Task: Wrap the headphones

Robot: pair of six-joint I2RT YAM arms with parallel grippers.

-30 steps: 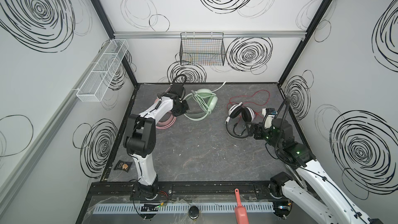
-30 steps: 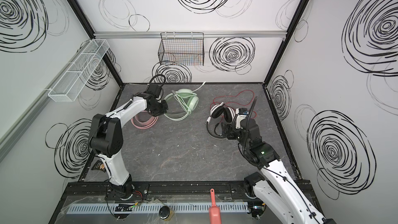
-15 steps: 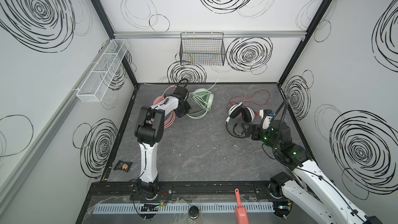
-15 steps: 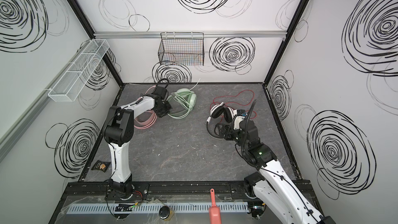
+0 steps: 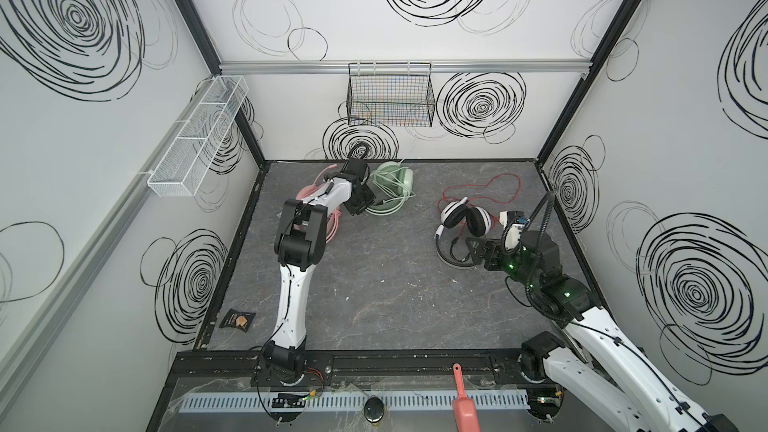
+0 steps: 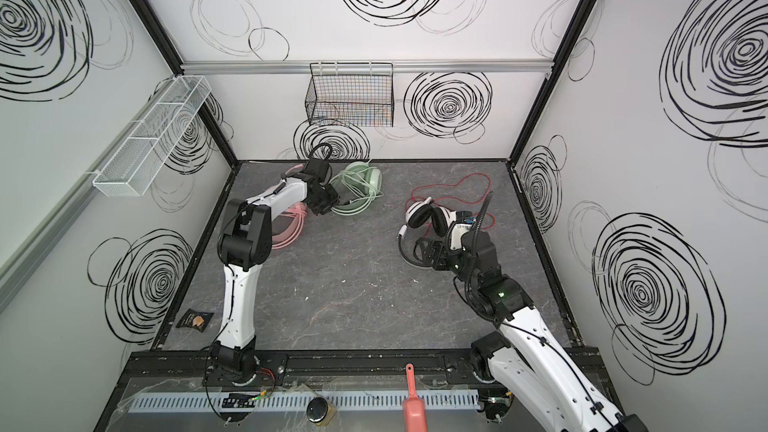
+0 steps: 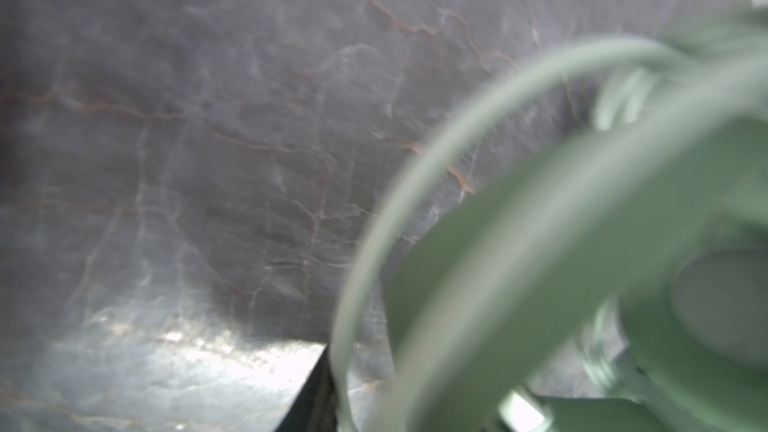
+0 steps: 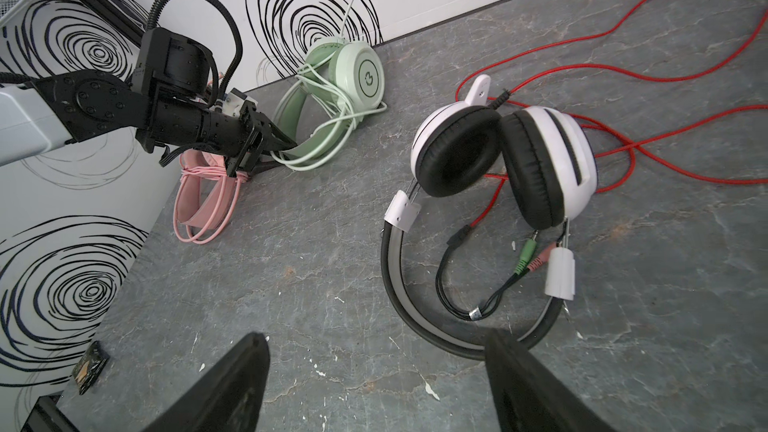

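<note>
Roughly, the job looks past halfway, taking the mint-green headset (image 8: 361, 72) as the marker; the pink headset (image 8: 199, 205) lies just beside it on the left-wall side, its pink cable wound round the band, so I judge that one done; the mint-green headset has its pale cable (image 8: 332, 135) looped over cup and band in slack turns, the plug end standing up against the back wall behind it, so it seems wrapped but untidy; the left end effector (image 8: 286, 153) sits at that headset's band, jaws parted, with the band's curve and one cable loop at the tips, and I cannot tell whether anything is pinched; the left wrist view gives only a green blur; well apart from the mint-green headset, toward the right wall, the white-and-black headset (image 8: 552, 160) lies cups together with its red cable (image 8: 702, 178) sprawled unwound, which is the work left; the right end effector (image 8: 376, 338) hovers just short of that headset's band, jaws wide apart and empty; as for room, the mint-green headset is crowded against the back wall, with the pink one close by and the left wall well beyond it; in front of it the tabletop (image 5: 395, 284) is broad and bare; the red loops reach far from it toward the right wall, so gathering them likely means working near that edge.
</note>
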